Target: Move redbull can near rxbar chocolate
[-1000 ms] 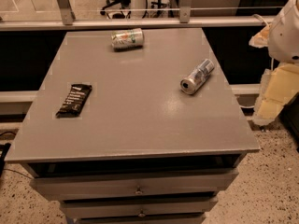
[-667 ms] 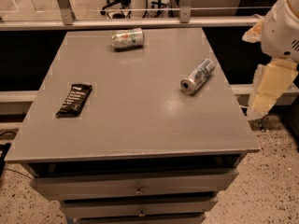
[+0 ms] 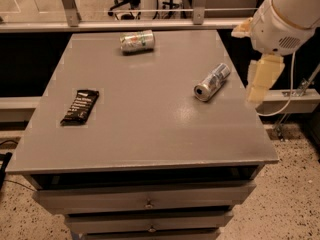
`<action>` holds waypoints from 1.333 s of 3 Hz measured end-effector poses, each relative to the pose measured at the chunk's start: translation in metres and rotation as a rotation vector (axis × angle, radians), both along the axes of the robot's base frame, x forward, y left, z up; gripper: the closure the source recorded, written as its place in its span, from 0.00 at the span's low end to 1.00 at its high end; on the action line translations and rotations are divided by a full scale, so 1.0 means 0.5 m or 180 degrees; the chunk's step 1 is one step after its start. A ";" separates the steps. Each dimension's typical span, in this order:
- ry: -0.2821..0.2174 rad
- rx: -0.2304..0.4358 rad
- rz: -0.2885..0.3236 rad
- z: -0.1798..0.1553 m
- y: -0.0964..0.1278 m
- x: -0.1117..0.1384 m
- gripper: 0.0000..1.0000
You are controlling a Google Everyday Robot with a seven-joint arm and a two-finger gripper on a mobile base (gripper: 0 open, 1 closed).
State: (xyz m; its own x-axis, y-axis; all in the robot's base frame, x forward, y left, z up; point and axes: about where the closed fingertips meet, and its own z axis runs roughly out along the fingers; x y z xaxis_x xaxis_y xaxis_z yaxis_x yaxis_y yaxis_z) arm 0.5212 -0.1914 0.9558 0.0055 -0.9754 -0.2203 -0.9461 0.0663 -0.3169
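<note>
The redbull can (image 3: 212, 82), slim and silver with blue patches, lies on its side on the right part of the grey table top (image 3: 150, 139), its top pointing toward the front left. The rxbar chocolate (image 3: 80, 106) in a black wrapper lies flat near the left edge, far from the can. My gripper (image 3: 260, 80), cream-coloured, hangs from the white arm (image 3: 285, 14) just past the table's right edge, to the right of the can and above table height. It holds nothing.
A wider pale green-white can (image 3: 137, 41) lies on its side at the back of the table. Drawers (image 3: 147, 202) are below the front edge. A metal railing (image 3: 150, 25) runs behind the table. Speckled floor lies to the right.
The arm and gripper have moved to the left, closer to the table's right edge and the redbull can. The cans and the bar have not moved.
</note>
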 end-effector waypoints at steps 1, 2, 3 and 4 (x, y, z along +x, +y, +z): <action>-0.0075 -0.0077 0.0486 -0.061 0.021 0.080 0.00; -0.0116 -0.0175 0.0789 -0.100 0.024 0.124 0.00; -0.0061 -0.0432 0.1151 -0.157 0.028 0.183 0.00; 0.0036 -0.0574 0.1313 -0.197 0.031 0.216 0.00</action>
State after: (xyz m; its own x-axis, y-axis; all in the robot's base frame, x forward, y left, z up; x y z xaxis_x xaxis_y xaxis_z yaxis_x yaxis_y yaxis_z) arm 0.6294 -0.1761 0.8575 0.4005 -0.9150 -0.0494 -0.8853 -0.3725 -0.2785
